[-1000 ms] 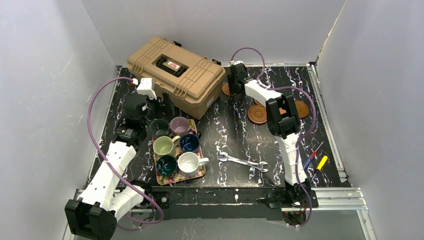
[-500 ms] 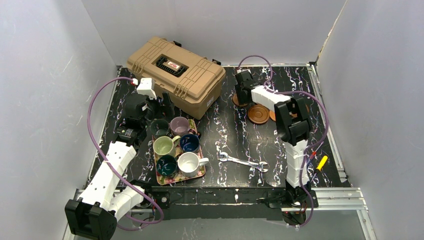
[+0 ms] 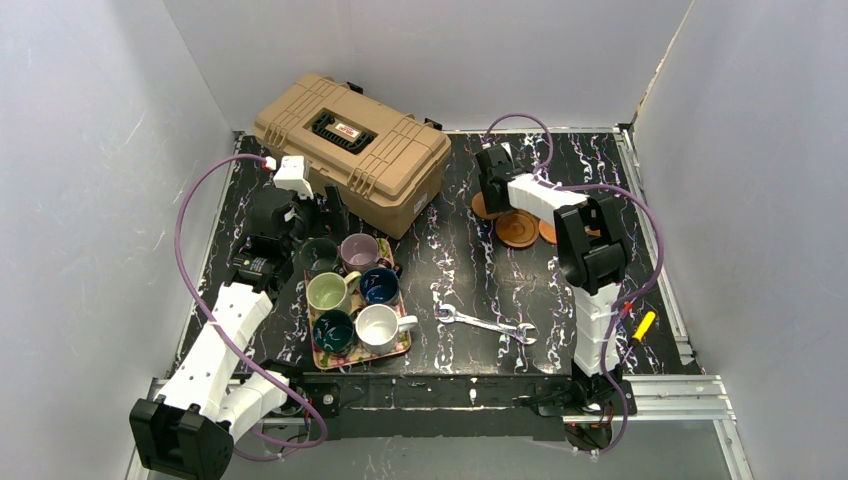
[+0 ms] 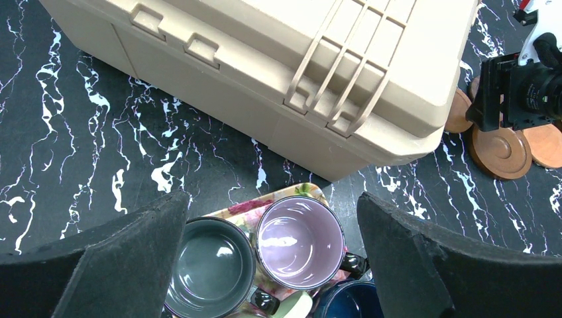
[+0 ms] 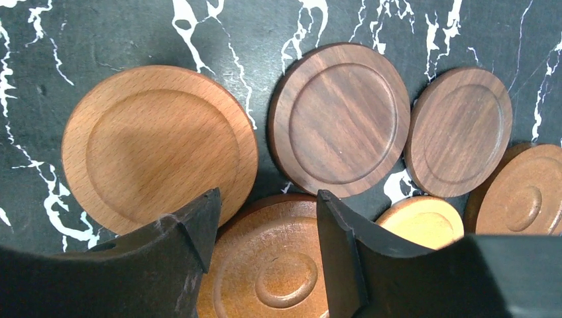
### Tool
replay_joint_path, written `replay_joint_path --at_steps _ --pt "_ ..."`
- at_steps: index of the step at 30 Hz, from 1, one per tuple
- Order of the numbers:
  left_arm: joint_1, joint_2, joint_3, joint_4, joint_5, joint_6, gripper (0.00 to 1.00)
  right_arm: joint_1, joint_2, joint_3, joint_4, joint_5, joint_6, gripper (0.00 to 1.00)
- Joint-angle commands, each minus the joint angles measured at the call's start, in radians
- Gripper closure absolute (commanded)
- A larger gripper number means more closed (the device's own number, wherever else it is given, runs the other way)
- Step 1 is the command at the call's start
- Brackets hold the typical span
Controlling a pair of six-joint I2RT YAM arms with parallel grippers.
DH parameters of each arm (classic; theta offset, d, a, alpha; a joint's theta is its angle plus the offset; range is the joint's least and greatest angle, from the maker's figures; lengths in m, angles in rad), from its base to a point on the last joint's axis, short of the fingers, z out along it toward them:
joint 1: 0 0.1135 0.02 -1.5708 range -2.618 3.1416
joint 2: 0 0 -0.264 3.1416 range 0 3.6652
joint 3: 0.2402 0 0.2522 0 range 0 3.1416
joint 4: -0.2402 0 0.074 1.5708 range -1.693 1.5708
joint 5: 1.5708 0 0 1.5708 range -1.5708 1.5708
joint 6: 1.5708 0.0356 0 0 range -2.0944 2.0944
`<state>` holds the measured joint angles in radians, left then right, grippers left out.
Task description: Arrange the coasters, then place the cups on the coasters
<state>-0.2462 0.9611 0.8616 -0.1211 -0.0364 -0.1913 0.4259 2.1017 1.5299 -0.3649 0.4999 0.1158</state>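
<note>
Six orange-to-brown round wooden coasters (image 5: 159, 146) lay bunched far right; right gripper (image 5: 265, 205) hovered over them, fingers spread, empty, likely selecting one; small ceramic cups (image 3: 377, 325) sat on floral rectangular tray (image 3: 395, 352), left gripper (image 4: 275, 228) spread above.

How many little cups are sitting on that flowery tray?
6, all on the floral tray, two columns. Left, far to near: dark green cup, yellow-green cup, teal cup. Right: mauve cup, navy cup, white cup. None looks hidden.
</note>
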Motion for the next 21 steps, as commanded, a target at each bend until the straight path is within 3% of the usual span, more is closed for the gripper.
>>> replay_joint_path --at_steps 1,21 --pt "-0.007 -0.012 0.031 -0.006 0.009 0.0 0.02 -0.025 -0.032 -0.029 -0.056 0.038 0.015 0.37" --pt "-0.008 -0.004 0.033 -0.005 0.015 -0.001 0.02 -0.051 -0.057 -0.018 -0.065 -0.011 0.011 0.36"
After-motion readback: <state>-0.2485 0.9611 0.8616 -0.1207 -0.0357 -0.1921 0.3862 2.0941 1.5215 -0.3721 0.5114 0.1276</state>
